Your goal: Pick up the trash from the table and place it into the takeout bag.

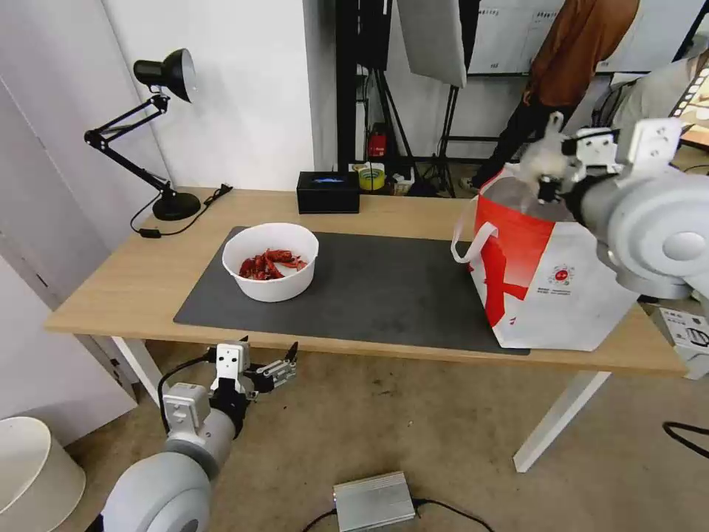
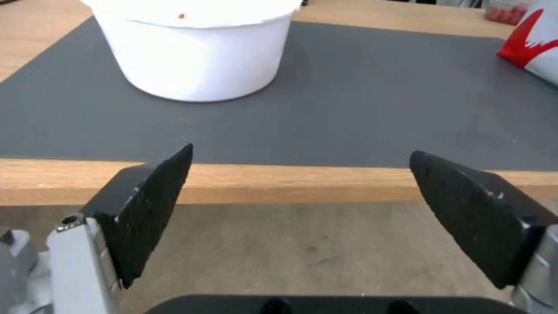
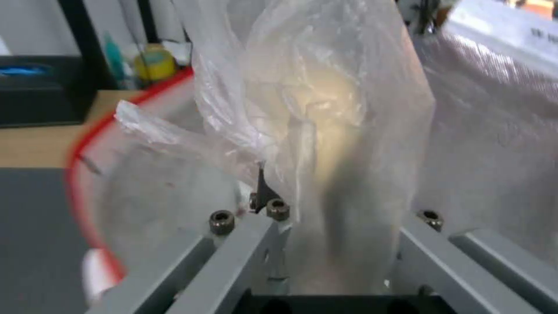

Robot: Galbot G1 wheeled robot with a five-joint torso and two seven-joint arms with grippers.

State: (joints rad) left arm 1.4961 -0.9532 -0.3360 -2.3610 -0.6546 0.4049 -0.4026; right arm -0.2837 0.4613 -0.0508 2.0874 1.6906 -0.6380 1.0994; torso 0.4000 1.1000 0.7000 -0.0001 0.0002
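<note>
A white round bowl (image 1: 270, 260) of red crayfish shells stands on the dark grey mat (image 1: 384, 284) of the light-wood table (image 1: 125, 288). My left gripper (image 1: 284, 367) hangs open just in front of the table's front edge; its wrist view looks past the open fingers (image 2: 301, 151) at the bowl (image 2: 195, 48). The white and red takeout bag (image 1: 550, 284) stands on the mat's right end. Over the bag's opening, my right gripper (image 1: 550, 166) is shut on the knotted clear bag (image 1: 538, 159). In the right wrist view the clear bag (image 3: 325, 100) hangs above the foil lining (image 3: 500, 131), hiding the fingertips.
A black desk lamp (image 1: 159, 81) stands at the table's back left and a black rectangular box (image 1: 329, 192) at the back middle. On the floor lie a silver box (image 1: 373, 502) with cables and a white round object (image 1: 33, 473). A white carton (image 1: 687, 332) sits right of the bag.
</note>
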